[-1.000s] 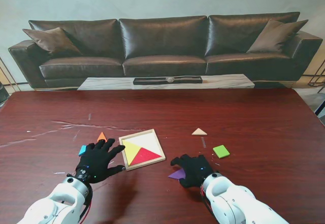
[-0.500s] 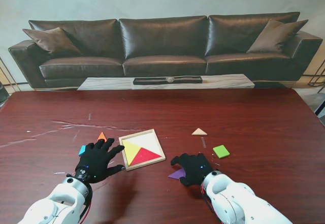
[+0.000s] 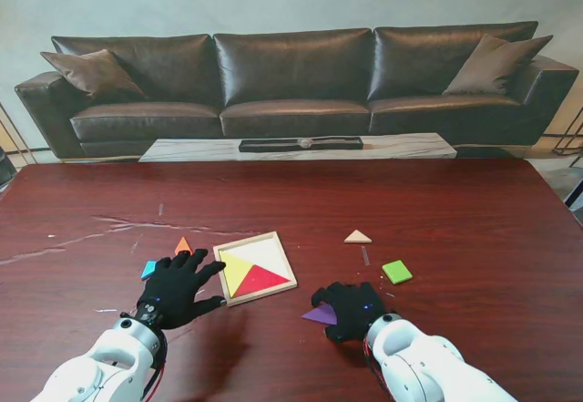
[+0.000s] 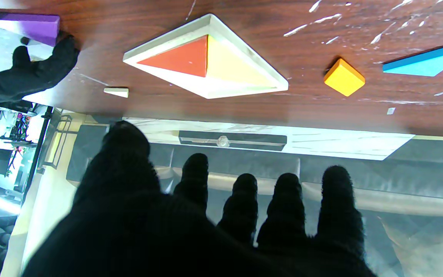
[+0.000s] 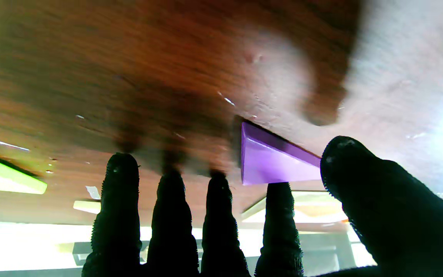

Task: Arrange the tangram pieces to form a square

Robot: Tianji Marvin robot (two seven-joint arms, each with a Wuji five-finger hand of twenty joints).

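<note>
Right fingers (image 5: 279,215): part open around the purple triangular tangram piece (image 3: 320,314), not gripping it as it lies on the tabletop.
Right hand (image 3: 351,307): black-gloved, palm down, near me and right of the frame.
Left fingers (image 4: 240,200): spread wide and holding nothing.
Left hand (image 3: 176,286): hovering flat just left of the frame, its thumb pointing toward it.
Square wooden frame (image 3: 256,267): lying between the two hands, with a yellow triangle (image 3: 235,269) and a red triangle (image 3: 263,280) seated inside, touching along one edge.
Loose pieces: small orange triangle (image 3: 183,245) and blue piece (image 3: 148,270) just beside the left hand; beige triangle (image 3: 358,236) and green square (image 3: 396,272) farther from me on the right.
Dark red wooden tabletop (image 3: 474,220): scratched on the left, carrying everything.
</note>
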